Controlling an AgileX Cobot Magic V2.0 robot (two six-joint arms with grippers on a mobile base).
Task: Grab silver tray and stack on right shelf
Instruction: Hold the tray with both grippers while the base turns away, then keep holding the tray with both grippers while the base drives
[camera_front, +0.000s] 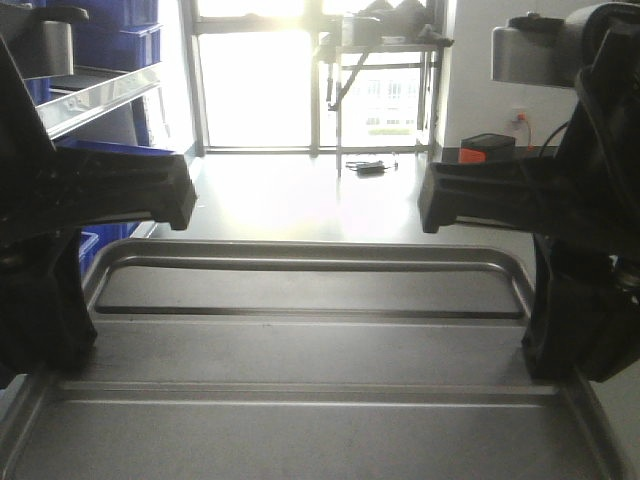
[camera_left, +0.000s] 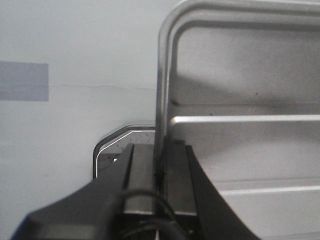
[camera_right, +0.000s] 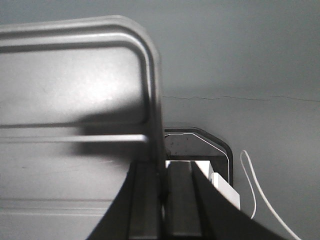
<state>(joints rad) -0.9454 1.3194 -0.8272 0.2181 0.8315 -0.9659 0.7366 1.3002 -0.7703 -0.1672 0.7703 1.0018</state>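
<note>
The silver tray (camera_front: 310, 350) fills the lower half of the front view. It is shallow, brushed metal with rounded corners, a raised rolled rim and two long raised ridges running across its dull grey floor. It is held level between the two arms, above a pale, smooth floor (camera_left: 75, 50).

The left gripper (camera_left: 160, 170), matte black, sits at 9 o'clock of the tray. Its jaws are pinching the rim, one flat finger inside and one outside. The right gripper (camera_right: 162, 185) does the same at 3 o'clock, jaws pressed onto the thin rim edge.

Under the tray's right side, an angular dark floor plate (camera_right: 200, 145) shows at 5 o'clock of the near corner, with a thin white cable (camera_right: 250, 185) curling beside it. Blue plastic bins (camera_front: 130, 40) sit at 10 o'clock in the front view.
</note>
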